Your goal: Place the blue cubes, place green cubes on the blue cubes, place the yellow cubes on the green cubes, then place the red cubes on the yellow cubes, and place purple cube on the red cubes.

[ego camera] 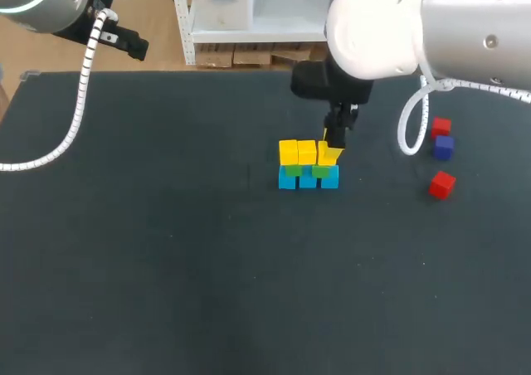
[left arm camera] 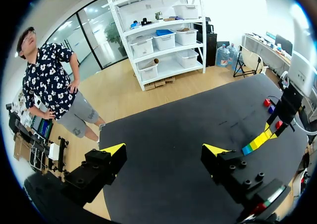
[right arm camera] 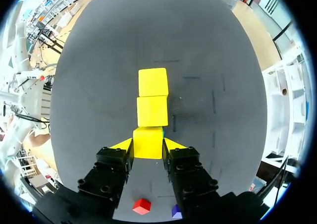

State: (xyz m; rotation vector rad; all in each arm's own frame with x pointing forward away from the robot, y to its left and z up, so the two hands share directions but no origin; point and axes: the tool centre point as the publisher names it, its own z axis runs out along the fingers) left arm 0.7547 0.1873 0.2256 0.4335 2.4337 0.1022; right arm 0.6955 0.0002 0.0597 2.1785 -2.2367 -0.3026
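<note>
A row of three blue cubes (ego camera: 308, 180) stands mid-table, with green cubes (ego camera: 321, 172) on top. Two yellow cubes (ego camera: 298, 152) cap the left and middle columns. My right gripper (ego camera: 333, 148) comes down from above and is shut on a third yellow cube (right arm camera: 147, 142), slightly tilted over the right green cube; whether it touches is unclear. Ahead of the right gripper (right arm camera: 147, 145) the other two yellow cubes (right arm camera: 152, 110) line up. My left gripper (left arm camera: 164, 153) hangs open and empty, high off the table's far left, with the stack (left arm camera: 256, 143) in the distance.
To the right of the stack lie a red cube (ego camera: 440, 127), a purple cube (ego camera: 444, 147) and another red cube (ego camera: 441, 184). A red cube (right arm camera: 142, 205) and the purple cube (right arm camera: 176, 211) show behind the right fingers. A white cable loops near them.
</note>
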